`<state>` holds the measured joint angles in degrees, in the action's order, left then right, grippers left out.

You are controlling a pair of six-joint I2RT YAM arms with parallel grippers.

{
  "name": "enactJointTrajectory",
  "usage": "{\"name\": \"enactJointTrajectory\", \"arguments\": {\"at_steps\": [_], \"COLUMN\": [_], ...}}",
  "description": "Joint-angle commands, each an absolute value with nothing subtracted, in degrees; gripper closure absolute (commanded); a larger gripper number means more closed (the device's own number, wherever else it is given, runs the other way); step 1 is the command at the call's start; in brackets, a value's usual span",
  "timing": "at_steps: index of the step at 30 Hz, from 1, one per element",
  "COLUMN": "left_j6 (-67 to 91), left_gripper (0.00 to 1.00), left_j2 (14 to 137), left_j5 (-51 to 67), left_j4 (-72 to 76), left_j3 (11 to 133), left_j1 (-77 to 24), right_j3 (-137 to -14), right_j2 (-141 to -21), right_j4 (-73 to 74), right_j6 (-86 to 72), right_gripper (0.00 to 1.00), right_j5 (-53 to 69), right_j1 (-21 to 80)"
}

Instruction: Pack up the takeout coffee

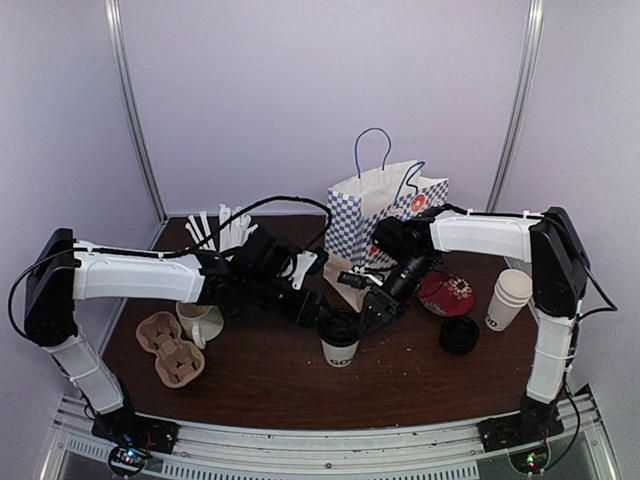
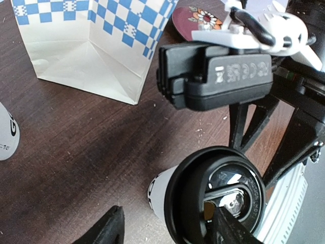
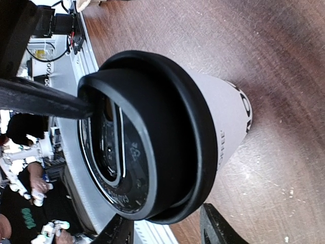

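One lidded cup (image 1: 340,349) upright, axis vertical

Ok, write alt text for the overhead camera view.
The left arm and right arm meet over a lidded white coffee cup before a blue-checked paper bag. Cardboard carrier at left; stacked cups, loose lid at right.

— What place is this?
— A robotics lab booth: bare lilac walls (image 1: 300,80), metal poles (image 1: 135,120), left arm (image 1: 130,275) and right arm (image 1: 490,235) bolted to a rail (image 1: 320,440) along the worktop's (image 1: 400,385) near edge
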<state>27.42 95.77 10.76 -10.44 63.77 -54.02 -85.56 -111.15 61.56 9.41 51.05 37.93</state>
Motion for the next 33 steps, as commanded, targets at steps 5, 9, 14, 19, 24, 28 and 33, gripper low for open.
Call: {"name": "enactJointTrajectory", "arguments": {"at_steps": [5,9,14,19,24,28,33], "left_j6": [23.31,21.54,16.83,13.68,12.74,11.94,9.36], "left_gripper": [0.35,0.35,0.35,0.35,0.35,0.34,0.32], "left_j2": [93.41,93.32,92.25,92.53,91.95,90.59,87.41], "left_j5": [12.35,11.35,8.76,7.11,7.12,7.22,10.73], "left_j4": [-11.08,-12.98,-15.69,-19.20,-20.43,-21.15,-22.56], "left_j3": [68.09,69.39,70.38,71.80,71.86,71.77,70.01], "left_j1": [-53.59,-53.61,-53.61,-53.60,-53.59,-53.57,-53.57], "right_j3": [-86.34,-86.70,-86.21,-85.06,-84.68,-84.77,-84.56], "right_j2": [-106.30,-104.89,-100.89,-97.80,-96.64,-96.44,-95.47], "right_j4": [62.45,63.50,64.60,65.21,65.05,65.26,64.27], "right_j6": [14.52,15.85,17.93,19.35,19.78,20.21,21.50], "right_gripper": [0.51,0.51,0.51,0.50,0.50,0.50,0.50], "right_j5": [45.59,44.00,41.91,41.92,42.19,42.33,41.84], "right_j1": [37.58,37.49,37.39,36.81,36.48,36.34,36.33]}}
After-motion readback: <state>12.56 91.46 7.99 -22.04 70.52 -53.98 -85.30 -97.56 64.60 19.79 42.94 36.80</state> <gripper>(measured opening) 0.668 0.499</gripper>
